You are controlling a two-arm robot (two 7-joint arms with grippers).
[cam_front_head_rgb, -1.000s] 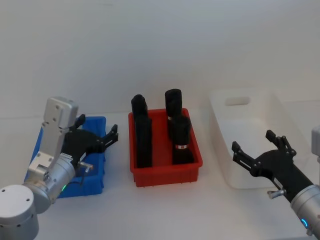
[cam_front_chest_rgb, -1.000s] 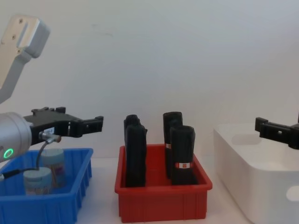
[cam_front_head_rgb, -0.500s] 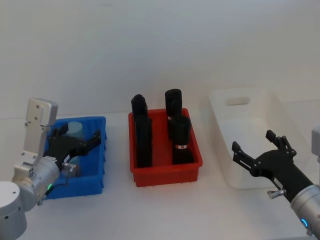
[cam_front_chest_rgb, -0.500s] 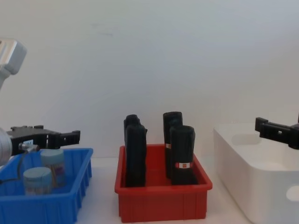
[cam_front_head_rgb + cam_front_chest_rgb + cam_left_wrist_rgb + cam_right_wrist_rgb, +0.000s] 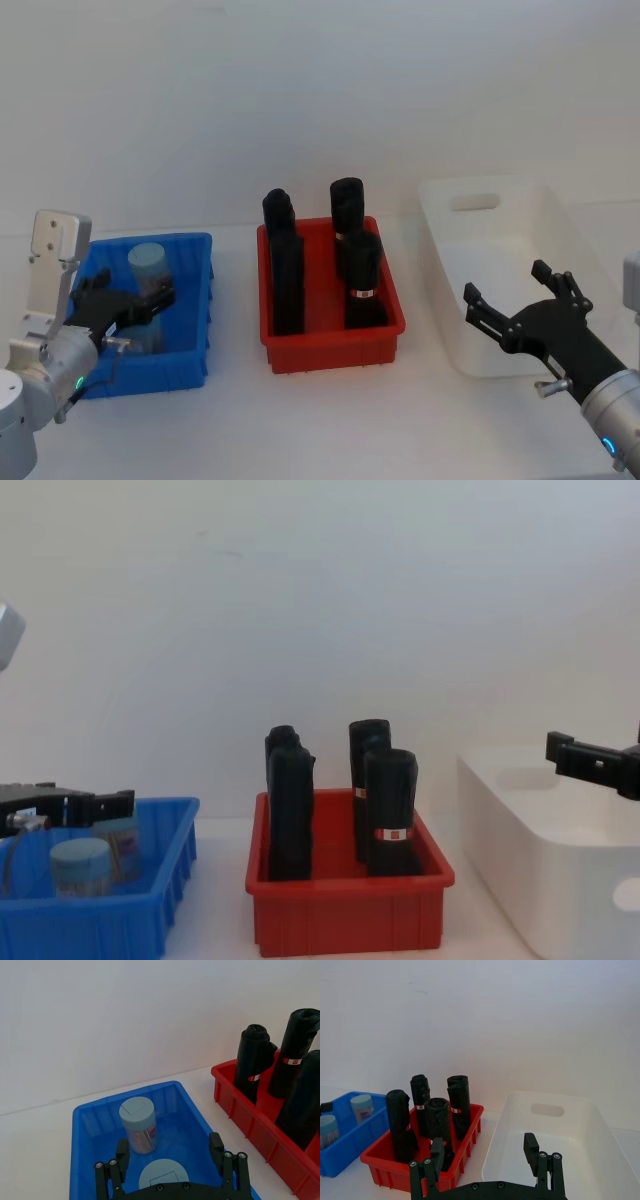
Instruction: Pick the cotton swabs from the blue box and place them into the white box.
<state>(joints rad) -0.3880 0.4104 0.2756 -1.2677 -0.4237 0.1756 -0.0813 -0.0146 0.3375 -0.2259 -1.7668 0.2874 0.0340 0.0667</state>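
Two cotton swabs jars stand in the blue box (image 5: pixel 190 300). The far jar (image 5: pixel 138 1123), with a pinkish label, is upright near the back wall. The near jar (image 5: pixel 163 1175) shows its pale cap below my left gripper's fingers. My left gripper (image 5: pixel 169 1150) is open, low over the blue box and above the near jar; it also shows in the head view (image 5: pixel 140 305) and the chest view (image 5: pixel 100 804). My right gripper (image 5: pixel 505 282) hovers open at the front of the white box (image 5: pixel 455 255), holding nothing.
A red bin (image 5: pixel 330 350) with several tall black packs (image 5: pixel 287 270) stands between the blue box and the white box. Open table lies in front of all three boxes.
My left gripper has drawn back from the blue box's right rim and come down low over the jars. The right arm has not moved.
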